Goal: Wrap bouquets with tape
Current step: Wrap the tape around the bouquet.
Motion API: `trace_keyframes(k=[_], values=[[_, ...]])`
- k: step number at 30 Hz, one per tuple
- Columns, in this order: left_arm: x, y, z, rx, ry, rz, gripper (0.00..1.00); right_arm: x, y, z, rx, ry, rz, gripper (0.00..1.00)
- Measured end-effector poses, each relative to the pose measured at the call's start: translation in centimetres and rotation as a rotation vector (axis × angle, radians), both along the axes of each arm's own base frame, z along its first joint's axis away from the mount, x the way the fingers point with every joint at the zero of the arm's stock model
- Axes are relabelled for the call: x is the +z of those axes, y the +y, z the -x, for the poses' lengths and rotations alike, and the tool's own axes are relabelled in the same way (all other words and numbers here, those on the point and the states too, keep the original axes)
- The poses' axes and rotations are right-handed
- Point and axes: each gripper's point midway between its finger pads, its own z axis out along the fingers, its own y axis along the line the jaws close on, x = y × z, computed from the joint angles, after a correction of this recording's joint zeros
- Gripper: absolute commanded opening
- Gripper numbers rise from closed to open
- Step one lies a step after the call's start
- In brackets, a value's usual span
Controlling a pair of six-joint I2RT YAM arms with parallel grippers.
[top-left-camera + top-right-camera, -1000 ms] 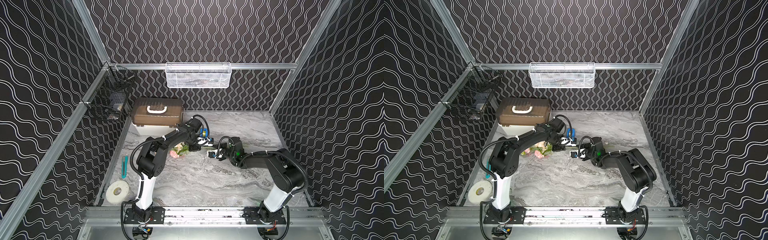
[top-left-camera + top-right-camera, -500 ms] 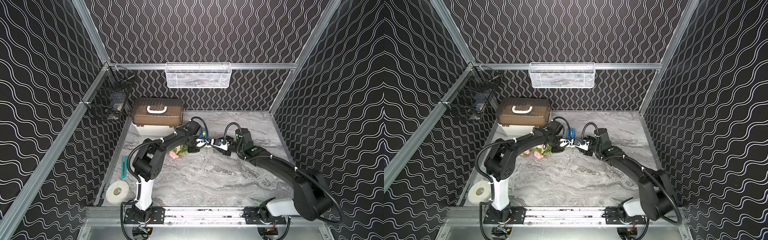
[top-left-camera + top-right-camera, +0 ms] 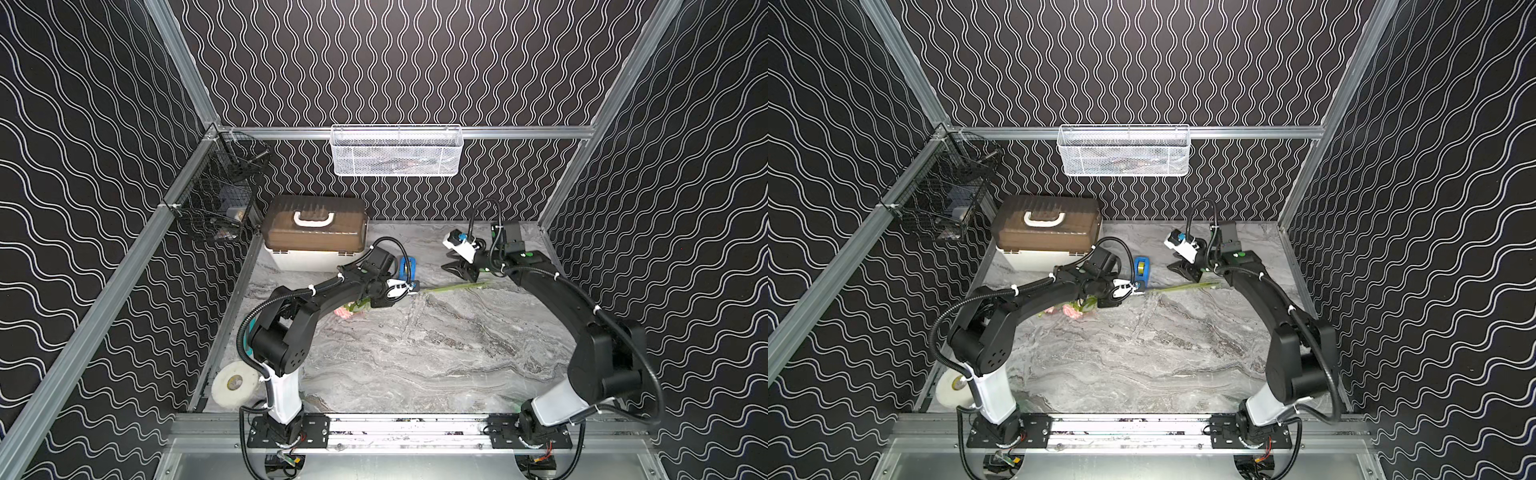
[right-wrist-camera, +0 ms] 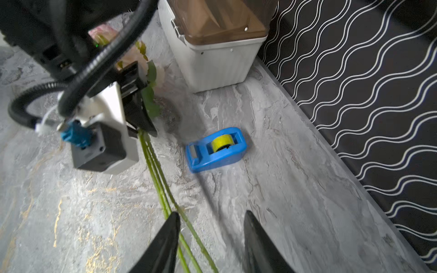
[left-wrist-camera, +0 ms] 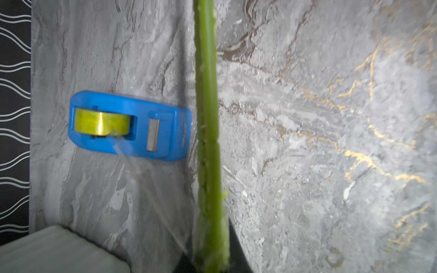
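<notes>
Bouquet point(image 3: 349, 309) lies on the surface point(image 3: 415, 353) at frame centre in both top views, stems point(image 3: 453, 287) pointing right, tape dispenser point(image 3: 1141, 268) just above them. My left end effector point(image 3: 410, 287) is clamped on the stems; my right end effector point(image 4: 211, 214) stands half open, empty, above their ends. Hold the stems bunched while drawing tape across.

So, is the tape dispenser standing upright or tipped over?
Upright: the tape dispenser rests on its base on the table, yellowish roll facing up.

Left arm point(image 3: 324, 296) and right arm point(image 3: 552, 296) are wearing black shells over white base links point(image 3: 283, 395) — ribbed black cables point(image 3: 254, 314) trailing alongside.
</notes>
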Motion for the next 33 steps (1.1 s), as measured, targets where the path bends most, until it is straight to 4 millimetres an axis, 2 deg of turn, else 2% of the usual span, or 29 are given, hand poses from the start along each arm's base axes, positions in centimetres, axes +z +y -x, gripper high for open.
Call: trace_keyframes(k=[2,6,10,16,24,28,33], values=[[0.4,0.1,-0.2,0.007,-0.041,0.009,0.00,-0.6,0.4,-0.5,0.016,0.049,-0.002,0.46],[1.5,-0.9,-0.8,-0.012,-0.127,0.041,0.00,-2.1,1.1,0.1,0.081,0.160,0.001,0.46],[1.2,-1.6,-0.5,-0.063,-0.179,0.039,0.00,-3.4,1.2,0.9,0.137,0.244,0.023,0.46],[1.0,-1.2,-0.6,-0.095,-0.262,0.015,0.00,-5.8,1.1,1.8,0.191,0.363,0.058,0.46],[1.6,-1.9,-1.1,-0.139,-0.427,-0.036,0.00,-8.6,3.6,2.3,0.269,0.467,0.080,0.46],[2.1,-1.8,-1.2,-0.142,-0.493,-0.055,0.00,-9.5,4.1,1.9,0.277,0.493,0.102,0.45],[3.0,-1.9,-1.6,-0.148,-0.574,-0.071,0.00,-10.8,5.2,2.8,0.317,0.532,0.153,0.45]])
